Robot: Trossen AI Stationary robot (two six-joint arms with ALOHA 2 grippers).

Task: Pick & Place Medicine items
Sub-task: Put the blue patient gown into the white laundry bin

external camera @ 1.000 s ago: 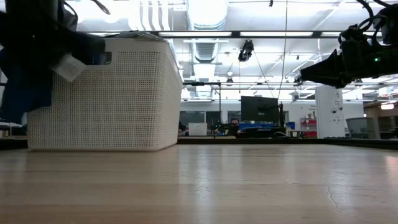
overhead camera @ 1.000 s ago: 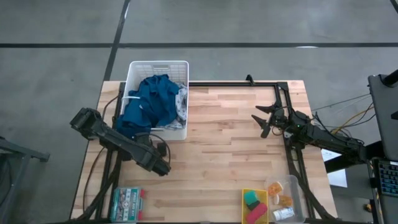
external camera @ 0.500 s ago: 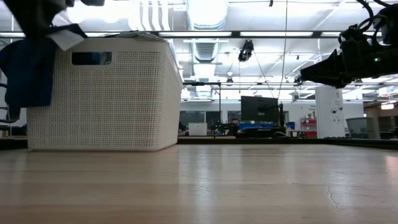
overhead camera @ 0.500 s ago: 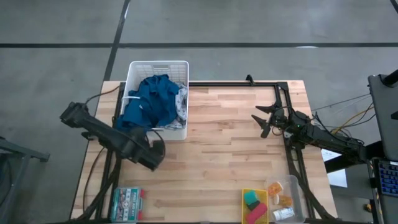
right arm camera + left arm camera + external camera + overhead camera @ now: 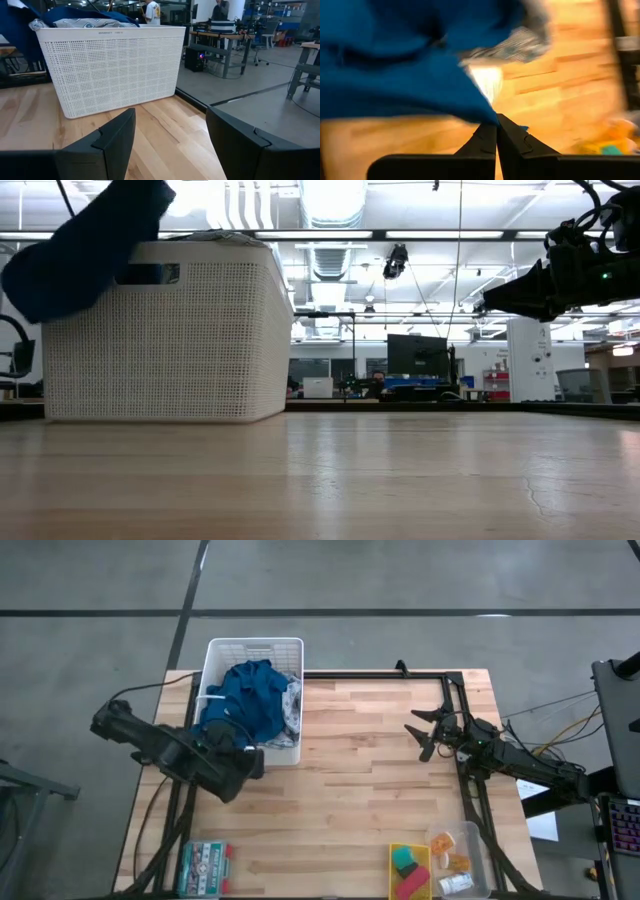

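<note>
Pale wooden table (image 5: 350,790), seen from above, flanked by two dark arms. White perforated laundry basket (image 5: 290,655) at the far left corner, heaped with blue cloth (image 5: 245,700) and a patterned grey piece; same basket (image 5: 180,340) filling the left of the low view. Left arm reaching in from the table's left edge, left gripper (image 5: 240,762) at the basket's near wall, fingers (image 5: 487,142) pressed together on a corner of the blue cloth (image 5: 395,75), a dark blue fold (image 5: 85,250) hanging raised beside the basket in the low view. Right arm waiting over the right edge, right gripper (image 5: 422,732) raised above the wood and pointed toward the basket, fingers (image 5: 115,135) spread wide with only bare board between them. At the near right corner, a yellow tray (image 5: 396,852) with green and pink blocks, and just beside it a clear container (image 5: 470,840) holding the medicine items: tiny orange pieces (image 5: 452,862) and a small white carton (image 5: 455,884), untouched, well apart from both grippers. Flat green-and-white box (image 5: 205,868) with red ends lying at the near left corner.
</note>
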